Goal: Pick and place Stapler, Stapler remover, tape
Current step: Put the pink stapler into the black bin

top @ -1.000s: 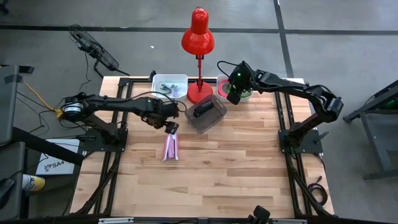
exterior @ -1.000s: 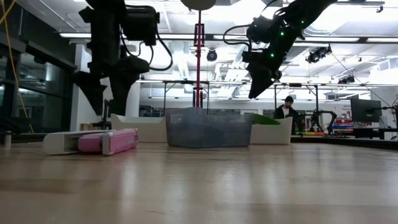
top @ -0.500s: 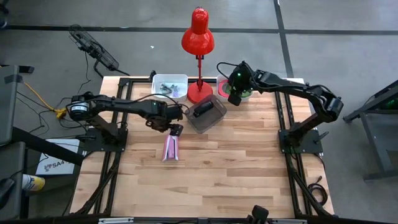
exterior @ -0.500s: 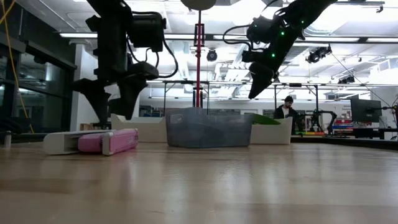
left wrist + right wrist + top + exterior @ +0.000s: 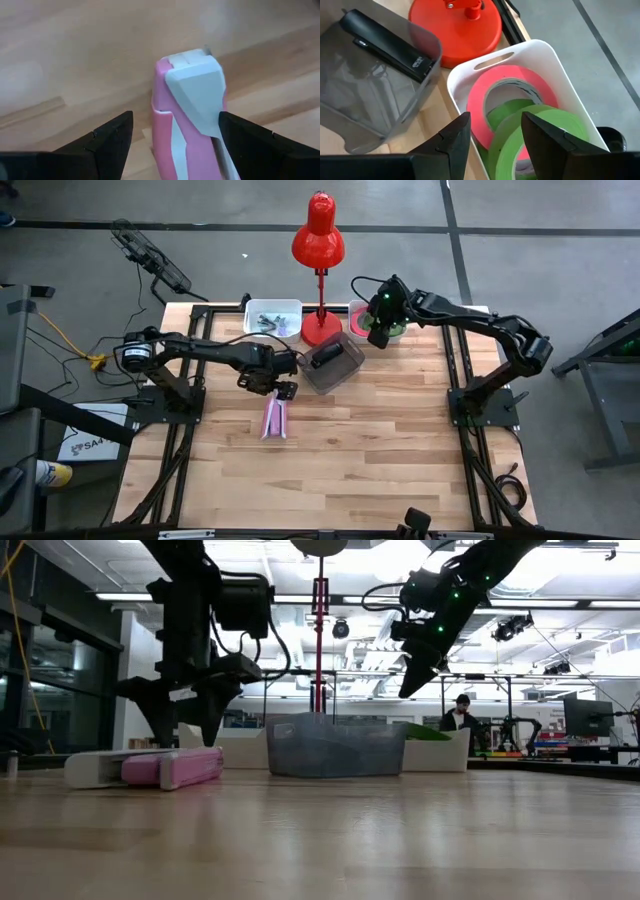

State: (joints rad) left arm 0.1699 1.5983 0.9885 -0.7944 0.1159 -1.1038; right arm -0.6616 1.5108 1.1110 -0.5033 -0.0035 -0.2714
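A pink and white stapler [image 5: 274,418] lies flat on the wooden table, left of centre. My left gripper [image 5: 284,391] points down just above its far end [image 5: 190,65]. It is open, with one finger on either side of that end, and I see no touch. My right gripper [image 5: 378,335] hangs open above the white bin [image 5: 470,75] at the far edge. That bin holds a pink tape ring [image 5: 512,95] and two green tape rings [image 5: 540,140]. A black stapler [image 5: 385,42] lies in a clear grey bin [image 5: 330,365].
A red desk lamp [image 5: 320,240] stands with its base [image 5: 322,332] between the tape bin and another white bin [image 5: 272,318] holding small items. The grey bin sits close to the right of my left gripper. The near half of the table is bare wood [image 5: 380,460].
My left gripper has sunk toward the pink stapler and shifted a little toward the table's right edge, rolling at the wrist; it stays open. The stapler has not moved.
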